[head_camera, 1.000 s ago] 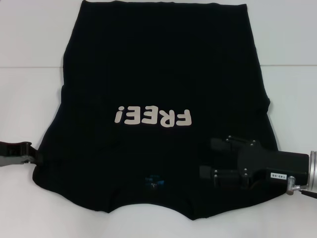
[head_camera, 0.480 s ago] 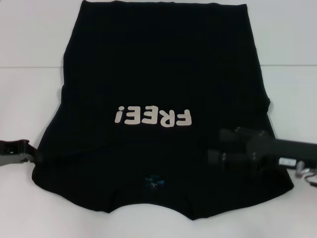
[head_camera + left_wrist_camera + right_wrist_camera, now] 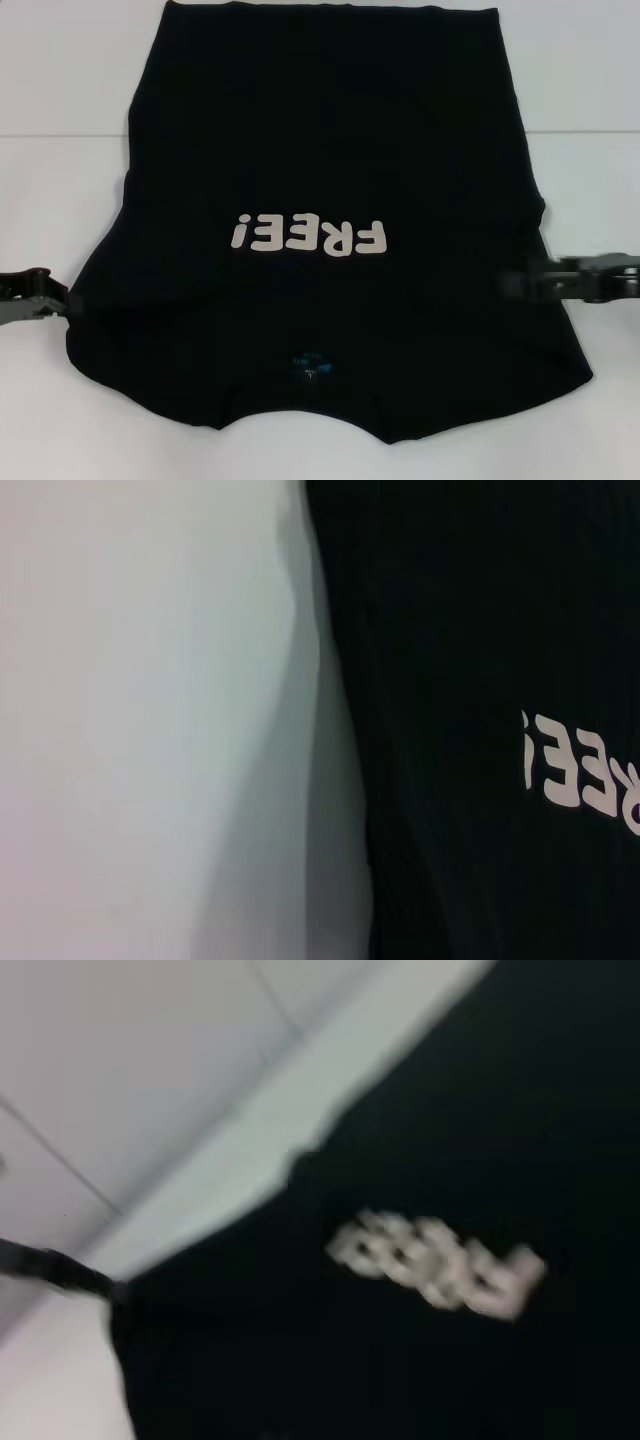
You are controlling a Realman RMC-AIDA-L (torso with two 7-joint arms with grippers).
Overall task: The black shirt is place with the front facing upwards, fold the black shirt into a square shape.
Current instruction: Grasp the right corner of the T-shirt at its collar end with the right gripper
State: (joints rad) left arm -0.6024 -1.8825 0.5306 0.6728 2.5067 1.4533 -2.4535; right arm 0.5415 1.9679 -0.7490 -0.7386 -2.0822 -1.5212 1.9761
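Head view: black shirt point(image 3: 330, 230), flat on white table point(image 3: 60, 200), centre, lettering "FREE!" point(image 3: 308, 236) inverted; long axis runs near to far, collar nearest the robot. Left gripper point(image 3: 35, 296) at its left edge, right gripper point(image 3: 585, 282) at its right; left fingers closed, right fingers open.

The black shirt point(image 3: 330, 200) covered the middle of the white tabletop point(image 3: 60, 200). Bare tabletop lay open on both sides. The left tool point(image 3: 45, 298) touched the shirt's left edge; the right tool point(image 3: 560, 282) overlapped its right edge.
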